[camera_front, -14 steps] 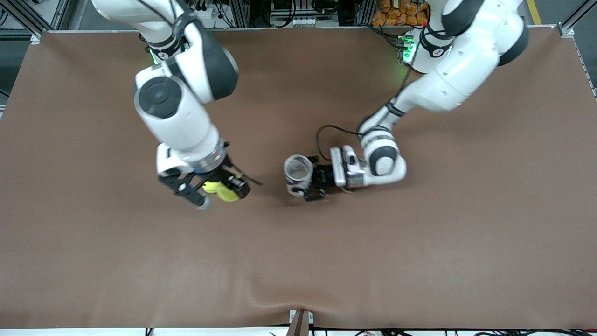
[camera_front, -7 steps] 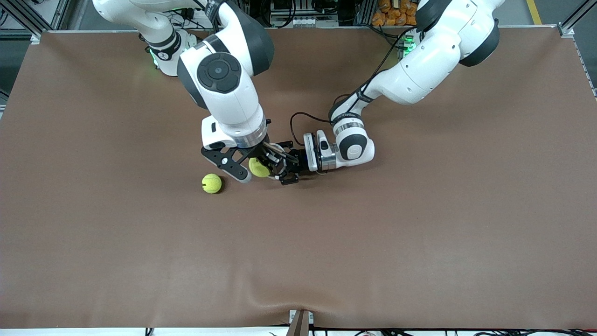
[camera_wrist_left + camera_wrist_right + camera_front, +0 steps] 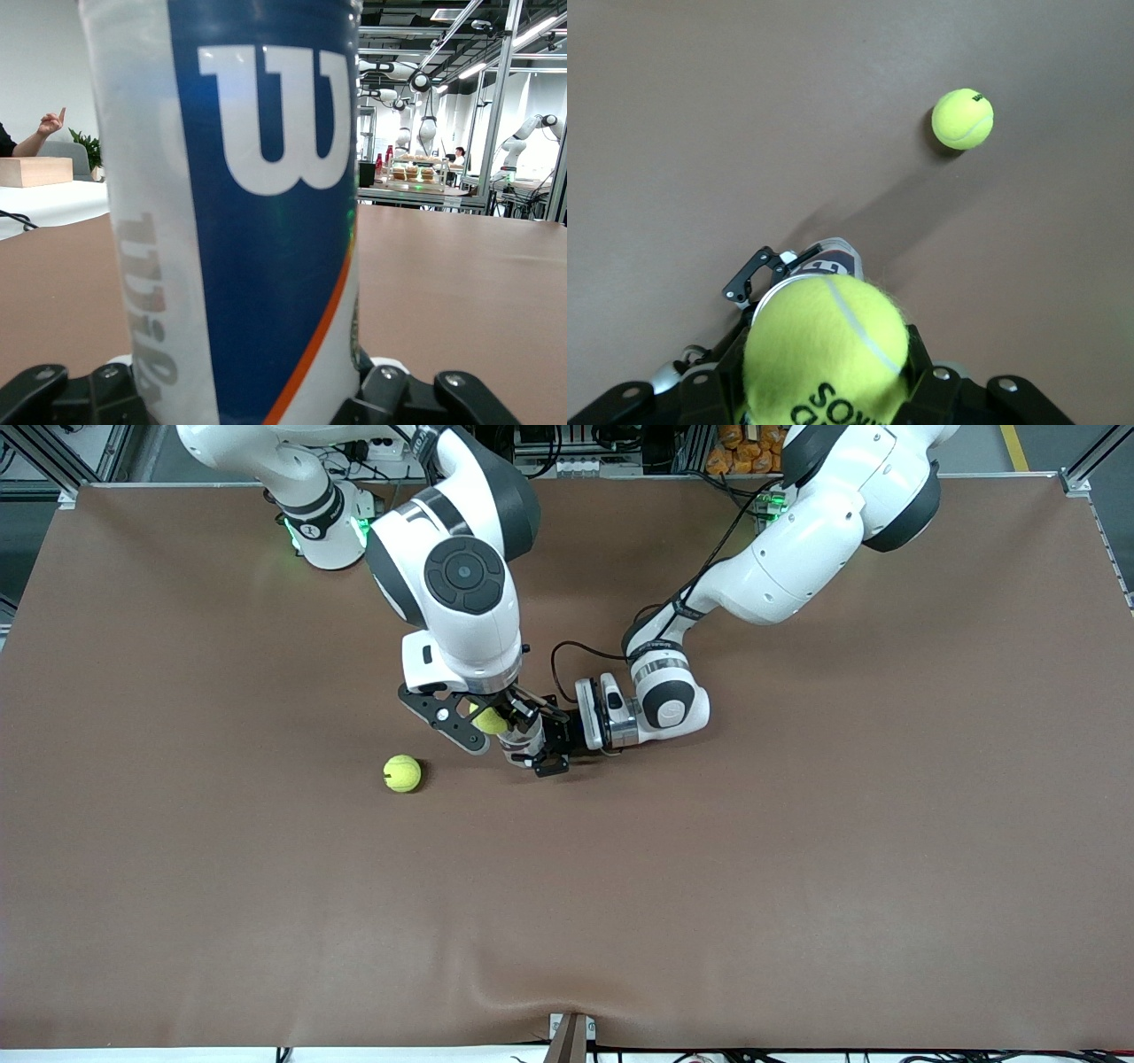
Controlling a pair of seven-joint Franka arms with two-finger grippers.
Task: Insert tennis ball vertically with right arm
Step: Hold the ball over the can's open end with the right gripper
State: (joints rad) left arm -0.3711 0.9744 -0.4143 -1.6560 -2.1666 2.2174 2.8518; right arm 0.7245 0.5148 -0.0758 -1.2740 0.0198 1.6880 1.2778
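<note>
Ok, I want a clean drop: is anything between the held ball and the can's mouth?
Nothing visible. The right tool holds the tennis ball directly over the can, which the left tool grips upright. The spare ball lies apart on the table.

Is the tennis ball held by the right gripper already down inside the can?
No: in the right wrist view the held tennis ball sits between the right gripper fingers, above the can rim.

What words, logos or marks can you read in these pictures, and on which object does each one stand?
"W" logo: white, on the blue can in the left gripper.
Grey lettering down the can's side: unreadable.
"OS": partial black print on the tennis ball in the right gripper.
Loose ball: print too small.
</note>
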